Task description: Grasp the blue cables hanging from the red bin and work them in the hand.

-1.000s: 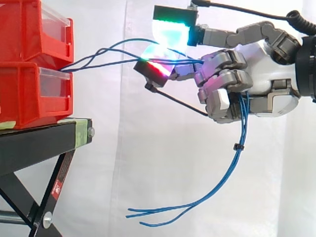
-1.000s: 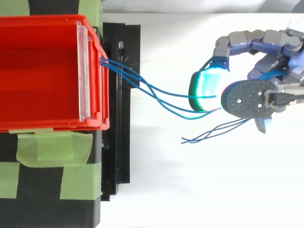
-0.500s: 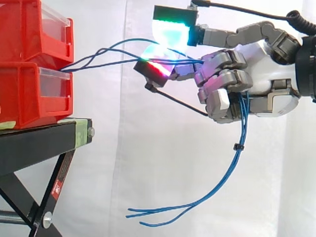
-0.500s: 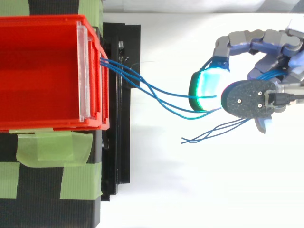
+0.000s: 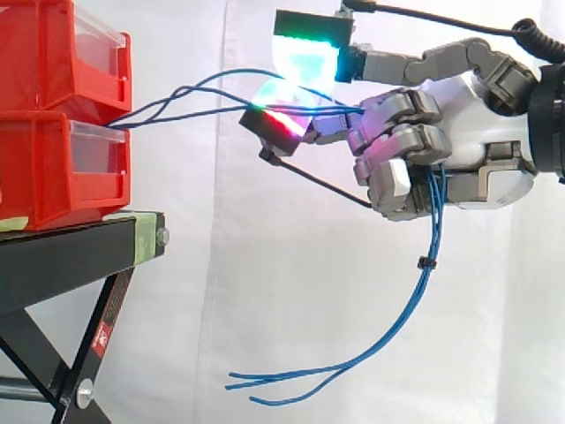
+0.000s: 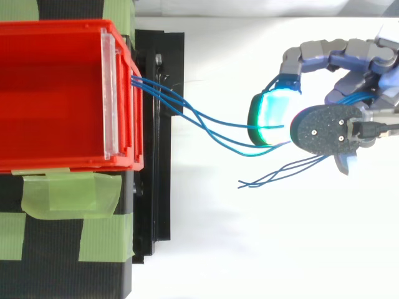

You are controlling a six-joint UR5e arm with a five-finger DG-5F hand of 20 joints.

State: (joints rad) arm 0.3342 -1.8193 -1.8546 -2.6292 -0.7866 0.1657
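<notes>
Blue cables [image 5: 430, 265] gripped, robot hand [image 5: 459, 150] curled

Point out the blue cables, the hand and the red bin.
blue cables [image 5: 430, 238], side view, on the hanging bundle.
hand [image 5: 477, 141], side view, on the white palm.
red bin [image 6: 56, 25], top view, on its rim.

Two red bins [image 5: 53, 168] sit stacked at the upper left on a black stand [image 5: 71, 256], before a white curtain [image 5: 265, 283]. Blue cables [image 5: 432, 230] leave the seam between the bins and run right to the hand [image 5: 459, 132] at the upper right. Its curled fingers close round them. Below the hand, the cables hang down and sweep left, with their loose ends at the bottom centre.
</notes>
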